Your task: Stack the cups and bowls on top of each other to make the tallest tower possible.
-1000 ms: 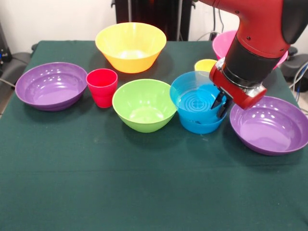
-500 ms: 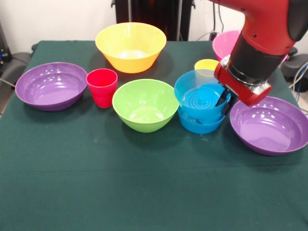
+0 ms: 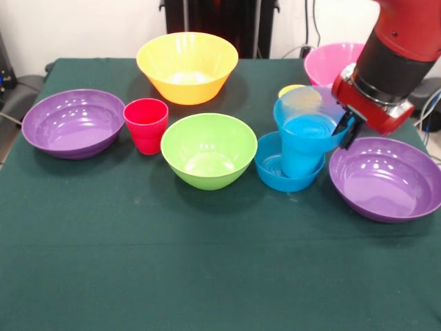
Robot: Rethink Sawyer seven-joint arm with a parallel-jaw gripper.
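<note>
- Front view: our gripper (image 3: 346, 131) has risen, closed on the rim of the upper small blue bowl (image 3: 310, 116). That bowl now hangs tilted above the lower small blue bowl (image 3: 275, 171), which stays on the table.
- A blue cup (image 3: 303, 150), hidden a second ago, now stands revealed inside the lower bowl, seemingly under the raised one; we cannot tell whether they touch.
- We judge the tower is being taken apart or reordered, not yet growing.
- Unmoved: red cup (image 3: 145, 125), lime green bowl (image 3: 208, 149), orange-yellow bowl (image 3: 187, 66), pink bowl (image 3: 329, 63), both purple bowls (image 3: 73, 123) (image 3: 386, 178), and the yellow cup (image 3: 289, 91) behind.
</note>
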